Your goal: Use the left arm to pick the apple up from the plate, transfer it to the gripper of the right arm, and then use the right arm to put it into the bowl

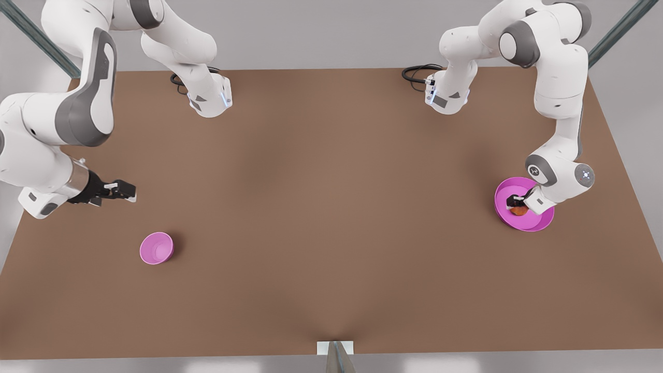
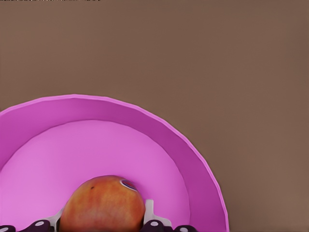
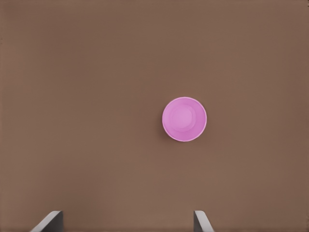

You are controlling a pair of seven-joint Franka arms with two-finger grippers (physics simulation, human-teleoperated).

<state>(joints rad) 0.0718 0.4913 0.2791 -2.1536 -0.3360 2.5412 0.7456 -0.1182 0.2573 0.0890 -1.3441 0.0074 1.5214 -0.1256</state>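
The small round red-orange apple (image 2: 102, 203) lies inside the wide shallow magenta-pink plate (image 1: 505, 190), which stands on the brown table (image 1: 331, 207). The left arm's black tool (image 1: 517, 203) is down in this plate, with one finger (image 2: 150, 212) at each side of the apple; I cannot tell if it already clamps the fruit. The small deep pink bowl (image 1: 156, 247) stands far from the plate. The right arm's black tool (image 1: 124, 190) waits above the table near the bowl, its fingers (image 3: 48, 221) spread apart and holding nothing.
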